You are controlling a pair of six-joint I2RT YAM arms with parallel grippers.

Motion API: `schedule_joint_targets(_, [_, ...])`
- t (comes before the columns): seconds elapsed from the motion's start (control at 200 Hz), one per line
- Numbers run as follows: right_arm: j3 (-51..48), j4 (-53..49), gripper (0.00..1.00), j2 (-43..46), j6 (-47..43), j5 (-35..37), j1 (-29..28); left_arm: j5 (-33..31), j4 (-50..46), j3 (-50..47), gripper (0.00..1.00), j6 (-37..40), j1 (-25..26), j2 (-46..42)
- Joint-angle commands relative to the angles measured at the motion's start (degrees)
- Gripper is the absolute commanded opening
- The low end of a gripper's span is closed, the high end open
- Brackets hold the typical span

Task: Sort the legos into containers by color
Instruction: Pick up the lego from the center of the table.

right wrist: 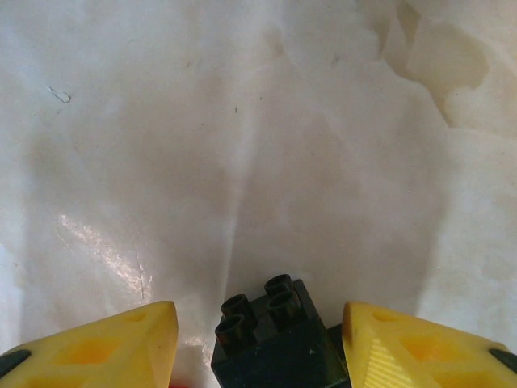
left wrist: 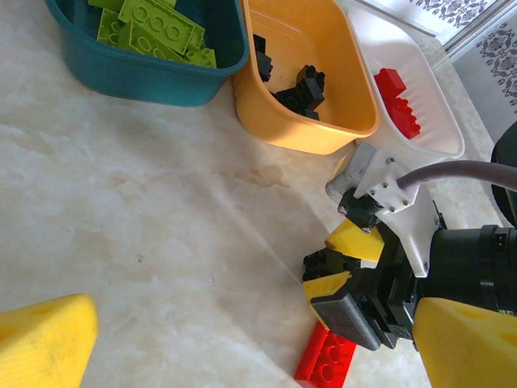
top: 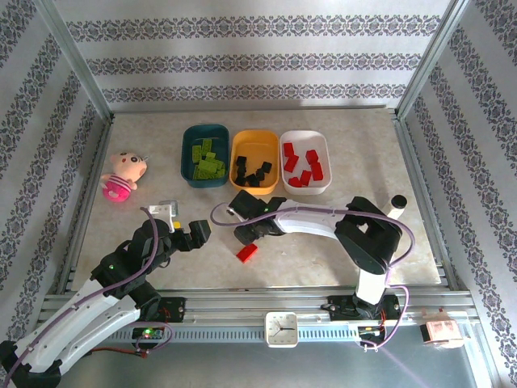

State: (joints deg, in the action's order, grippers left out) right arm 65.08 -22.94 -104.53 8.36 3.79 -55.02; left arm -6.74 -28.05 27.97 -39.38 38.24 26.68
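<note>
Though black lego (right wrist: 279, 347) half cut off, right claw (right wrist: 258, 327) wide around it; left claw (left wrist: 254, 343) wide.

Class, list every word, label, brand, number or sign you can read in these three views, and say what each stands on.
No text reads clearly in any view.
Analog clock between the arm bases: dial marks too small to read.
Small pink-fronted box at the near right: any print too blurred to read.
Studs of the red lego and the black lego: no lettering legible.
</note>
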Motion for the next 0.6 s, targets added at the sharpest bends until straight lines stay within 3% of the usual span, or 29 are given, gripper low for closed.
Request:
schedule_joint_targets(0.0, [1.47, -2.55, 0.51, -1.37, -1.35, 1.66, -0.61, -1.30, -2.18, -0.20, 1.00, -0.46, -0.53, -0.24])
schedule_joint_targets(0.225, [-0.46, 1.73, 0.32, 2.62, -0.51, 0.63, -0.61, -1.52, -2.64, 0.09, 1.00, -0.09, -0.53, -0.13])
schedule_joint_targets(0.435, [-2.99, 8.69, 0.28, 13.42, 2.20, -1.24, 1.25, -0.76, -2.39, -0.21, 1.00, 0.13, -0.47, 0.12])
schedule_joint_targets(0.595, [-0.71, 11.86, 0.28, 14.28, 6.19, -1.00, 8.59, 3.08, 0.57, -0.99, 1.00, 1.30, -0.53, 1.67])
